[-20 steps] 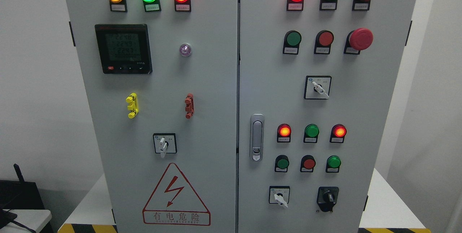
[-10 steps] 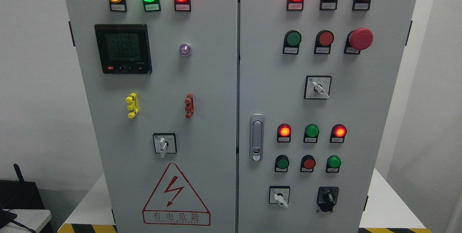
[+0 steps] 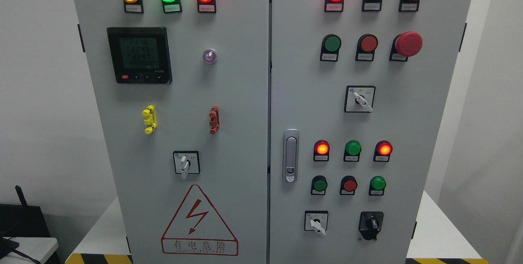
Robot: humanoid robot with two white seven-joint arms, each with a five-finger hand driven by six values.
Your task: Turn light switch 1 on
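A grey two-door control cabinet [image 3: 245, 92] fills the head view. Its right door carries a green push button [image 3: 331, 43], a red push button [image 3: 368, 43] and a red mushroom stop button [image 3: 407, 44] in one row. Lower down sit a dark green button [image 3: 319, 184], a red button [image 3: 349, 184] and a brighter green button [image 3: 378, 183]. Above them glow two red lamps [image 3: 322, 148] with an unlit green lamp [image 3: 352, 148] between. Labels are too small to read, so which control is switch 1 cannot be told. Neither hand is in view.
Rotary selector switches sit at the right door's middle [image 3: 359, 99], its bottom [image 3: 316, 221] and on the left door [image 3: 186, 162]. A black knob [image 3: 371, 224] and door latch [image 3: 290, 155] are nearby. The left door holds a meter [image 3: 139, 54] and warning triangle [image 3: 199, 221].
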